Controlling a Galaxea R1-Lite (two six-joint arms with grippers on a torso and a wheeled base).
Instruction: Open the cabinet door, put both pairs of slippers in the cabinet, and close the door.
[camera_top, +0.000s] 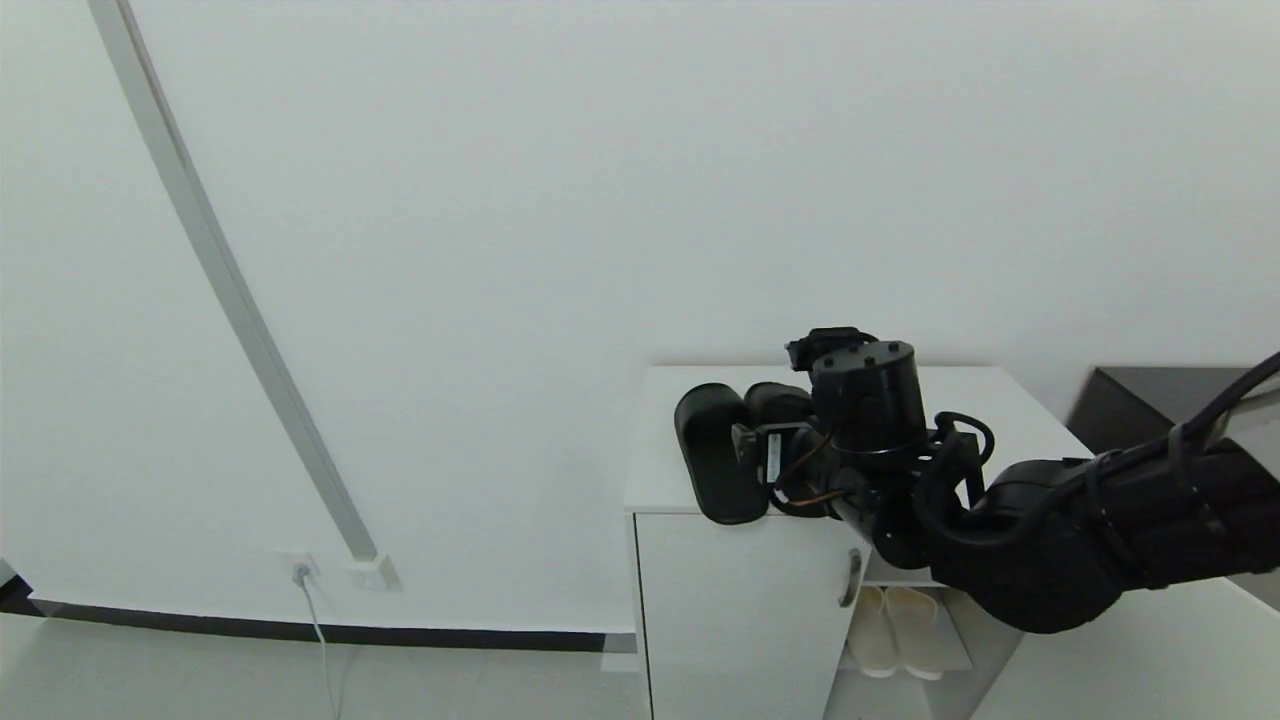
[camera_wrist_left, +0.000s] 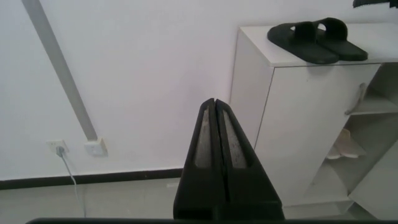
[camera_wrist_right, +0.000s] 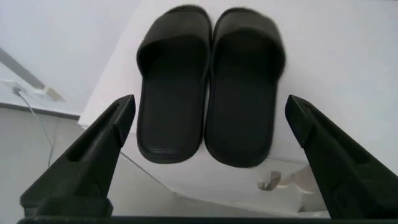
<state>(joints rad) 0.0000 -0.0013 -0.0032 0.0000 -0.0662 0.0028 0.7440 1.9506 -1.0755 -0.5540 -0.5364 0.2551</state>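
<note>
Right hand, fingers spread wide, frames black slide slippers atop white cabinet; cream slippers on its shelf at 5 o'clock, wall socket at 9 o'clock. Left hand, fingers pressed together.

Wall socket, cable plugged in; grey wall strip.

The black slippers are plain, as are the cream slippers. The cabinet is white with a silver handle. The wall is white, with a grey strip and black skirting.
</note>
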